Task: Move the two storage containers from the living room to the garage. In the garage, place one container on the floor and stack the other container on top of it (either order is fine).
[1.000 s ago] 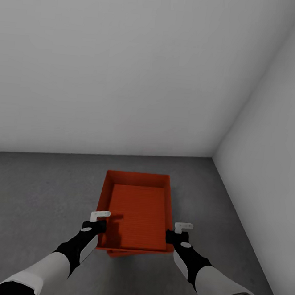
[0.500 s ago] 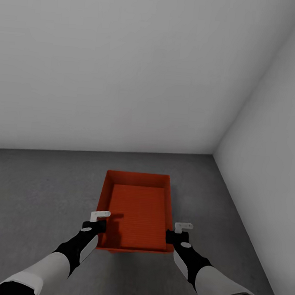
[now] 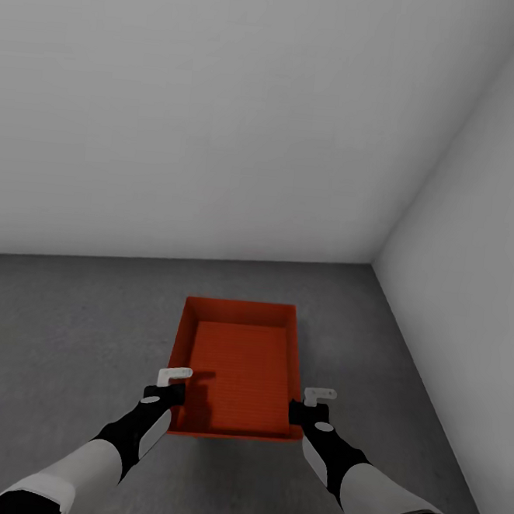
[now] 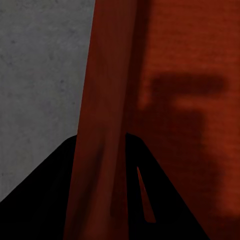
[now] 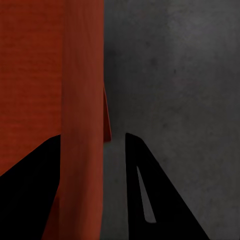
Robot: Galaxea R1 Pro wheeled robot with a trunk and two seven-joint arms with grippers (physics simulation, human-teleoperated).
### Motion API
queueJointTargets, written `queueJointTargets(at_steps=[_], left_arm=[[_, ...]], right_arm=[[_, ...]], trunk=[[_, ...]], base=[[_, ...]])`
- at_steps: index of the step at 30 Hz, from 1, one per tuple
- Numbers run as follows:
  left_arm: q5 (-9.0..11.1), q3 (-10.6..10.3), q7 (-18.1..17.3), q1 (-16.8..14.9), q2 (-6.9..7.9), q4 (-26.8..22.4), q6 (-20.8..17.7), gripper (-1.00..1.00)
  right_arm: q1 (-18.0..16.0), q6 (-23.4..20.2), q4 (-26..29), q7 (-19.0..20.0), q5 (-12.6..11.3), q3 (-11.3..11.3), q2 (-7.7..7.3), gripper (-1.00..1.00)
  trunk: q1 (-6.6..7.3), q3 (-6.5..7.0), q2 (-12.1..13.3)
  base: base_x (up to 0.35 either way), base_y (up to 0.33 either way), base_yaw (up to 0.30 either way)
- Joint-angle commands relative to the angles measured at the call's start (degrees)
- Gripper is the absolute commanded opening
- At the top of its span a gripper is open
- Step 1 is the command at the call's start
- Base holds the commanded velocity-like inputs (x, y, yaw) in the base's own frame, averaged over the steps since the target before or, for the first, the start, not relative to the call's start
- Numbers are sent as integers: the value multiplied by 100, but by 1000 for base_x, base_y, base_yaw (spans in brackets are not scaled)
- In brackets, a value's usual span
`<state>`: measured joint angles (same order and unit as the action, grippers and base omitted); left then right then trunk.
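An orange-red rectangular storage container [image 3: 235, 368] with smooth walls and an open top is held above the dark grey speckled concrete floor [image 3: 64, 326] of the garage, toward the corner where two plain white walls [image 3: 222, 121] meet, its long sides running away from the robot. From the head camera, a thin strip of the same orange-red shows under its near edge, but whether that is a second bin beneath it cannot be told. The left gripper [image 3: 169, 390] straddles the container's left long wall near the near corner, and the right gripper [image 3: 310, 408] does the same on the right long wall; from this height neither pincer's grip can be judged. The left wrist camera adds the detail: the container's wall [image 4: 102, 145] runs up between two black fingers [image 4: 45, 195], one outside over the concrete and one inside over the ribbed bottom, where the gripper's shadow falls; the fingers press close against the wall, so the left pincer is clamped on it. The right wrist camera shows the wall [image 5: 82, 125] lying against the inner black finger [image 5: 30, 170], while a strip of concrete separates it from the outer finger, so the right pincer stands spread, not squeezing the wall.
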<state>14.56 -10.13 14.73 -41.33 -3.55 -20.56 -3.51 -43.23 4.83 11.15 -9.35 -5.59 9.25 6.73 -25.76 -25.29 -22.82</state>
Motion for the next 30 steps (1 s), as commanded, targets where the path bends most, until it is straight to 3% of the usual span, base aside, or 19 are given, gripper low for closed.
queueJointTargets(at_steps=[1, 22, 30], left_arm=[[-85, 40, 74, -6, 56, -29, 272, -100], [-74, 40, 74, -6, 56, -35, 272, -100], [-76, 38, 72, -6, 56, -35, 272, -100]], right_arm=[[-1, 29, -24, -30, -100, 42, -5, -100], [-1, 19, -22, -23, -100, 42, -14, -100], [-1, 26, -24, -24, -100, 42, -6, -100]], trunk=[[-2, -18, -10], [-2, -45, -10], [-2, -45, -10]], base=[[0, 0, 0], [2, 0, 0], [191, 0, 0]])
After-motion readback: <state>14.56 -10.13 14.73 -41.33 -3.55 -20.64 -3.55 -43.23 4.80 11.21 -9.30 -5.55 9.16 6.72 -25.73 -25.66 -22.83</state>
